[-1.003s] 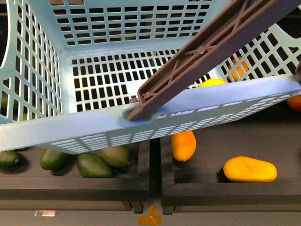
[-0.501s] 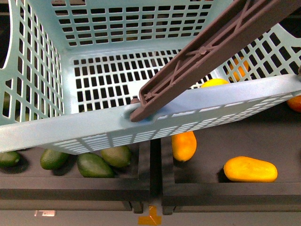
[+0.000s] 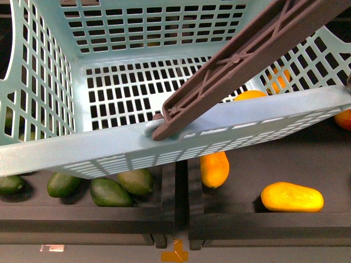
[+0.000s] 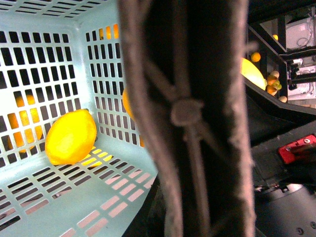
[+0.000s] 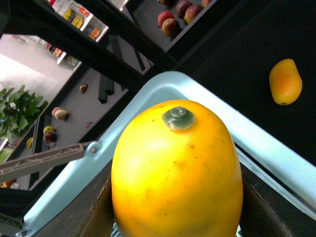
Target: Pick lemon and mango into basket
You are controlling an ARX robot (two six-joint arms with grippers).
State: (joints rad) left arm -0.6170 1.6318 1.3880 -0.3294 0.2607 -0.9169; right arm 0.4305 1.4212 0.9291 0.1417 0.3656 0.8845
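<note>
Low in the right wrist view, the right gripper [image 5: 175,217] clasps the mango [image 5: 177,168] over the basket [image 5: 163,86] rim. Mid-left in the left wrist view, the lemon [image 4: 71,137] lies inside the basket. Whether the left gripper is clenched, I cannot tell.

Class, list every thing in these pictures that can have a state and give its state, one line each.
basket, tilted, with its handle swung up.
lemon, lying inside the basket, in a corner.
mango, gripped by the right gripper, close to the basket's rim.
loose mangoes, lying on the dark shelf.
green fruits, lying on the shelf.
</note>
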